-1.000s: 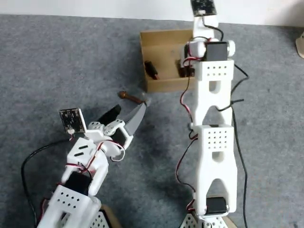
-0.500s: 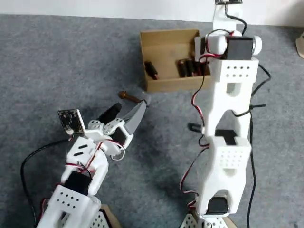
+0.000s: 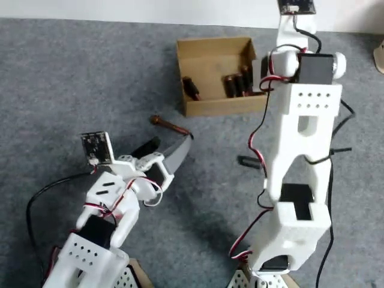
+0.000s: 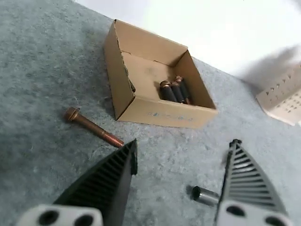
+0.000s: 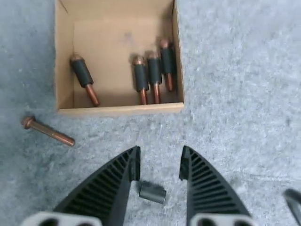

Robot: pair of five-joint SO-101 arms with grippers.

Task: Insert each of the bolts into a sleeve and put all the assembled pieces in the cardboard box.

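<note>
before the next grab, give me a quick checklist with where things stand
1. Bolt free to grasp: ok, lies on the carpet beside the cardboard box.
2. Sleeve free: ok, lies alone on the carpet.
3. Left gripper open and empty: ok.
4. Right gripper open and empty: ok, sleeve well below its fingertips.
5. Everything boxed: not ok, four assembled pieces inside, one pair outside.

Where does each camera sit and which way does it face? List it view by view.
High view: fixed above the table, looking down at the left arm, right arm, box, bolt and sleeve.
Left wrist view: on the left arm, looking past its open left gripper toward the bolt and box.
Right wrist view: on the right arm, looking down past its open right gripper at the sleeve and box.
Shared: all three show box, bolt and sleeve.
</note>
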